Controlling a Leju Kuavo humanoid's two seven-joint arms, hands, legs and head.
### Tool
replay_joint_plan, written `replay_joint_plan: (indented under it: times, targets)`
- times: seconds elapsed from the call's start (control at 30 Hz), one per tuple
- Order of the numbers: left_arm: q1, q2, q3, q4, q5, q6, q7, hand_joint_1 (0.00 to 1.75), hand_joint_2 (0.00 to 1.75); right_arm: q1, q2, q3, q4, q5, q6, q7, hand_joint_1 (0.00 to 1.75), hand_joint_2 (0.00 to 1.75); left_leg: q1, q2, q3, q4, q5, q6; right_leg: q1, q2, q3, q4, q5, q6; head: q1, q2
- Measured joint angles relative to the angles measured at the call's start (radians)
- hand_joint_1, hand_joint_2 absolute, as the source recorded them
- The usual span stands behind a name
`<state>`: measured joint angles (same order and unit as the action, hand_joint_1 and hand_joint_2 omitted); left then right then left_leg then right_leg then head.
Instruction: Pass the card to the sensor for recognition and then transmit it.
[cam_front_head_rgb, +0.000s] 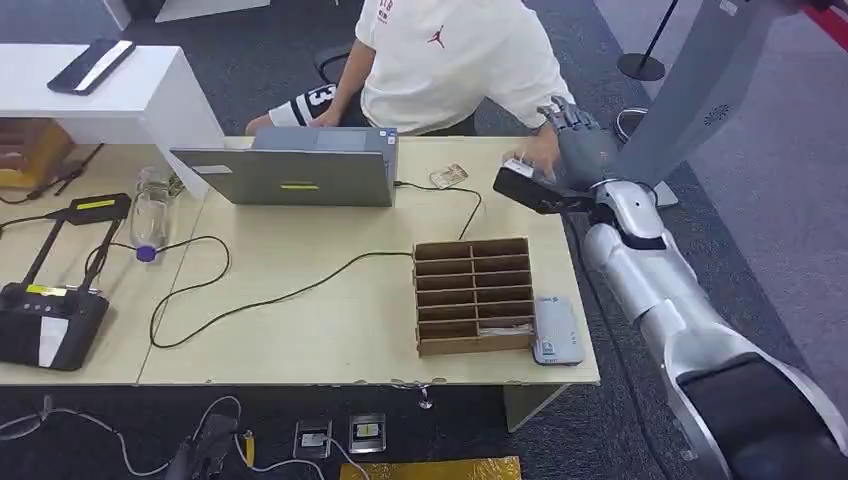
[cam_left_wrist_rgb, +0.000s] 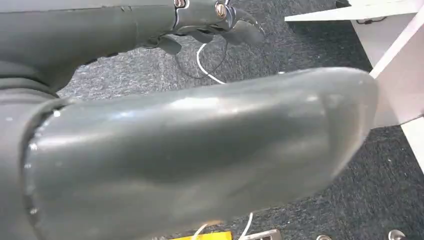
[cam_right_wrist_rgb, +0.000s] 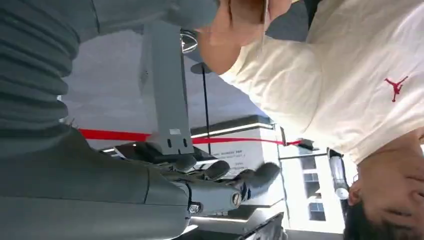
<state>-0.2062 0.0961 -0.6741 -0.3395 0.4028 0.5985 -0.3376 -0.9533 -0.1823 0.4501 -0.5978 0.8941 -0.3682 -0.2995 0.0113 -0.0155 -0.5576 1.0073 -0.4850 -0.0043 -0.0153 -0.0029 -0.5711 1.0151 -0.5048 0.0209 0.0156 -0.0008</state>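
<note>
My right hand is raised over the table's far right corner, fingers spread and pointing up with nothing between them. A person's hand touches it beside the thumb and holds a small white card; the card's thin edge shows by that person's fingers in the right wrist view. The white sensor pad lies at the table's front right corner, next to a brown cardboard divider box. My left hand hangs over the dark carpet, fingers loosely bent and holding nothing.
A person in a white shirt sits behind the table. A grey laptop, another small card, black cables, a clear bottle and a black device lie on the tabletop. A white shelf stands far left.
</note>
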Motion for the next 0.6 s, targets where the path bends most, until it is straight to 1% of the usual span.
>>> replay_joint_plan:
  times: [0.07, 0.13, 0.23, 0.33, 0.4, 0.47, 0.57, 0.6]
  targets:
    - [0.002, 0.000, 0.000, 0.000, 0.007, 0.003, -0.007, 0.00, 0.00, -0.002, 0.000, 0.000, 0.006, -0.026, -0.062, -0.008, 0.00, 1.75, 0.000, 0.000, 0.000, 0.000, 0.000, 0.000, 0.000, 0.000, -0.001, 0.000, 0.000, 0.000, 0.000, 0.000]
    - [0.007, 0.000, -0.003, 0.001, 0.018, 0.006, -0.019, 0.00, 0.00, -0.012, -0.013, -0.007, 0.012, -0.073, -0.121, -0.030, 0.00, 1.75, 0.000, 0.000, 0.000, 0.001, 0.000, 0.000, 0.000, 0.000, -0.001, 0.000, 0.000, 0.000, 0.000, 0.000]
    - [0.021, 0.000, -0.004, 0.001, 0.031, 0.009, -0.031, 0.00, 0.00, -0.028, -0.051, -0.038, 0.013, -0.136, -0.195, -0.051, 0.00, 1.75, 0.000, 0.000, 0.000, 0.001, 0.000, 0.000, 0.000, 0.000, -0.001, 0.000, 0.000, 0.000, 0.000, 0.000]
    - [0.026, 0.000, -0.004, 0.002, 0.040, 0.010, -0.038, 0.00, 0.00, -0.041, -0.094, -0.074, 0.014, -0.185, -0.239, -0.084, 0.00, 1.75, -0.001, 0.002, 0.000, 0.001, 0.000, 0.000, -0.001, 0.003, -0.001, -0.001, 0.001, 0.001, 0.000, 0.000]
    - [0.028, 0.000, -0.004, 0.002, 0.053, 0.011, -0.045, 0.00, 0.00, -0.048, -0.127, -0.104, 0.017, -0.224, -0.285, -0.108, 0.00, 1.75, -0.001, 0.002, 0.001, 0.001, 0.000, 0.000, -0.001, 0.002, -0.002, -0.001, 0.001, 0.001, 0.000, 0.000]
    - [0.035, 0.000, -0.005, 0.003, 0.074, 0.011, -0.052, 0.00, 0.00, -0.056, -0.176, -0.160, 0.018, -0.254, -0.315, -0.147, 0.00, 1.75, -0.002, -0.001, 0.000, 0.002, 0.000, 0.000, -0.001, -0.001, -0.001, -0.002, 0.001, 0.001, 0.000, 0.000]
    - [0.054, 0.000, -0.005, 0.006, 0.116, 0.011, -0.061, 0.00, 0.00, -0.064, -0.263, -0.297, 0.018, -0.258, -0.329, -0.221, 0.00, 1.75, -0.002, -0.002, -0.001, 0.003, -0.001, 0.001, -0.002, -0.002, -0.002, -0.002, 0.000, 0.001, -0.001, 0.000]
    - [0.057, 0.000, -0.004, 0.008, 0.133, 0.011, -0.064, 0.00, 0.00, -0.064, -0.293, -0.359, 0.018, -0.254, -0.330, -0.252, 0.00, 1.75, -0.002, -0.001, -0.001, 0.003, -0.001, 0.001, -0.002, -0.001, -0.002, -0.002, 0.000, 0.001, 0.000, 0.000]
